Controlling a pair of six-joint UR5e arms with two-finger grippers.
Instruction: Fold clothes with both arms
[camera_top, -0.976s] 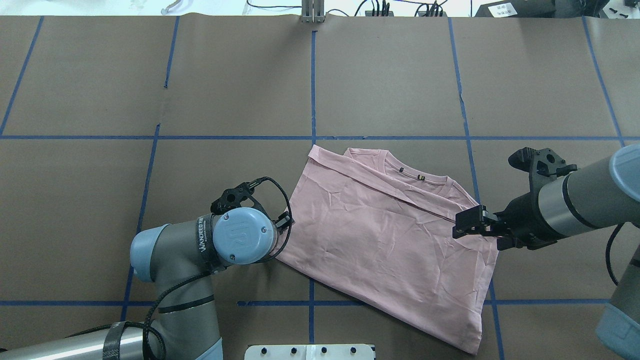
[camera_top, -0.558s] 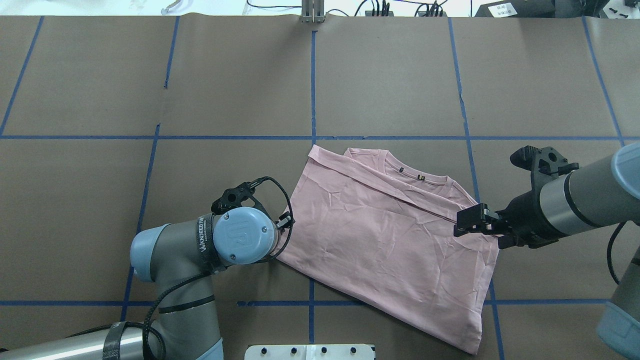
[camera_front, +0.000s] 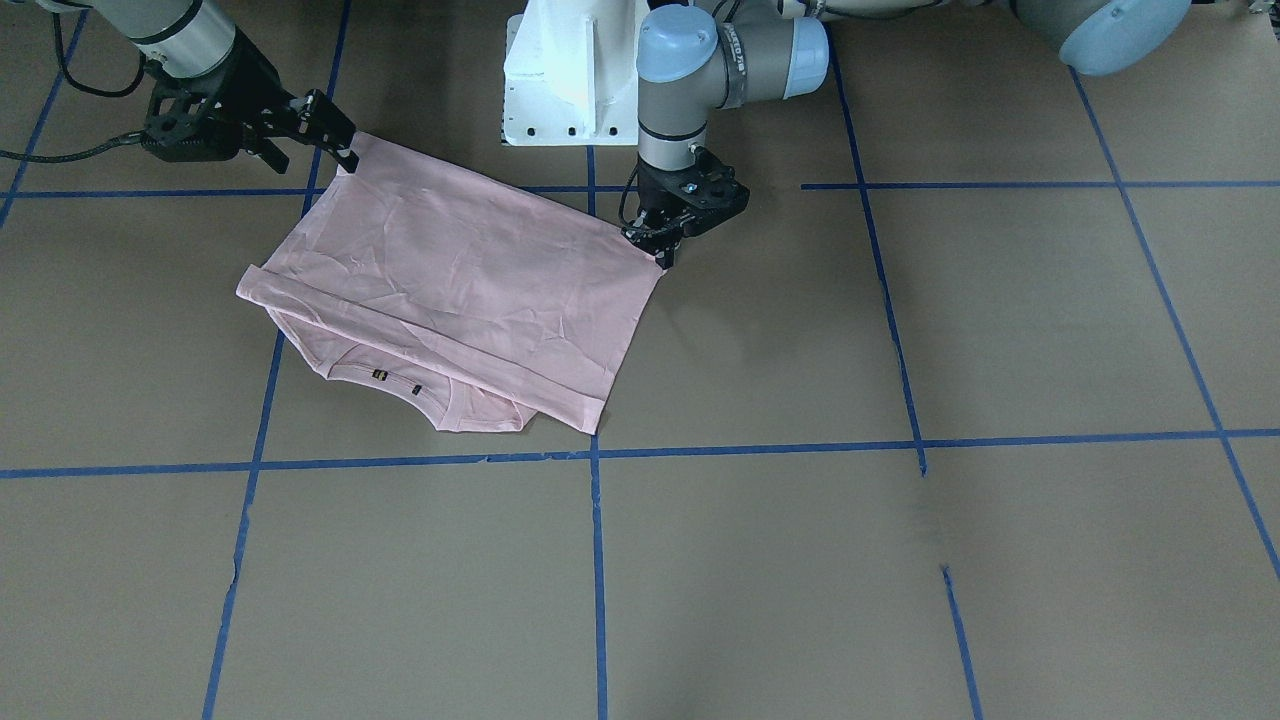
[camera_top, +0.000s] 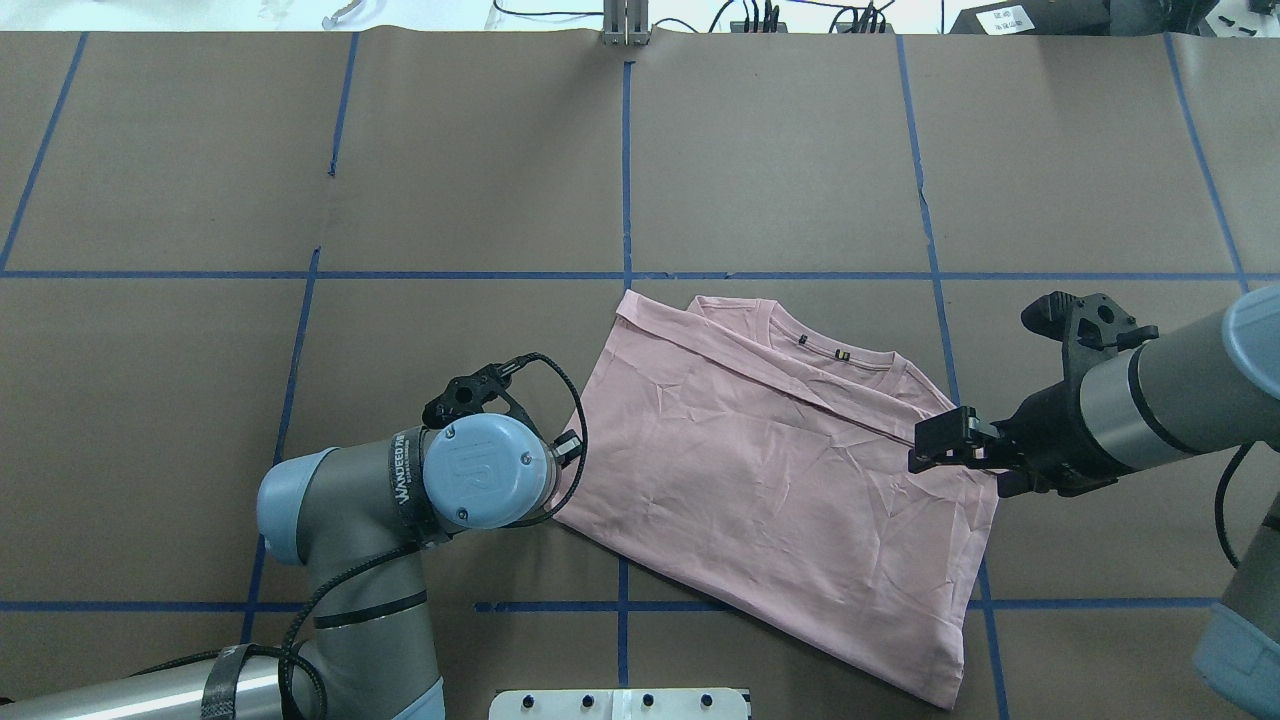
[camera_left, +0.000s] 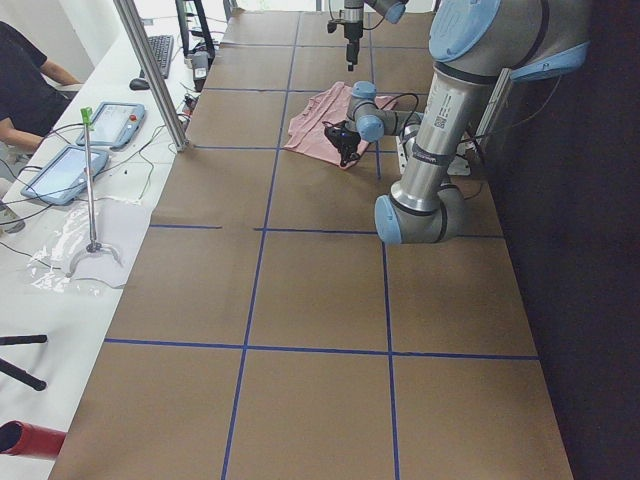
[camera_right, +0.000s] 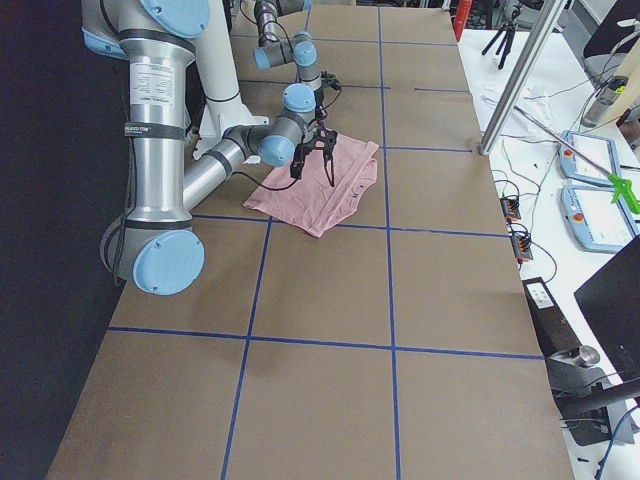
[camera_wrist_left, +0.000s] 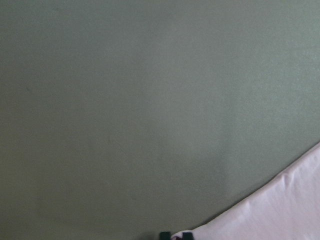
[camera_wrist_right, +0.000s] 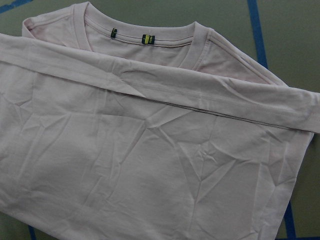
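Observation:
The pale pink T-shirt (camera_top: 780, 470) lies folded on the brown table, collar at the far side and a folded strip across it below the collar; its print is hidden. It also shows in the front view (camera_front: 450, 290) and fills the right wrist view (camera_wrist_right: 150, 160). My left gripper (camera_top: 572, 447) points down at the shirt's left corner, fingers pinched together on the cloth edge in the front view (camera_front: 655, 250) and in the left wrist view (camera_wrist_left: 175, 236). My right gripper (camera_top: 918, 448) hovers over the shirt's right edge; its jaws stand apart in the front view (camera_front: 335, 135).
The white pedestal base (camera_top: 620, 703) stands at the near table edge, just behind the shirt's near hem. Blue tape lines (camera_top: 626, 170) divide the brown table cover. Cables and a metal bracket (camera_top: 626, 25) sit at the far edge. A side table with tablets (camera_left: 110, 125) and a person is off the left end.
Almost nothing has moved. My right gripper has drawn back a few pixels to the right along the shirt's edge. The shirt and the left arm have stayed where they were.

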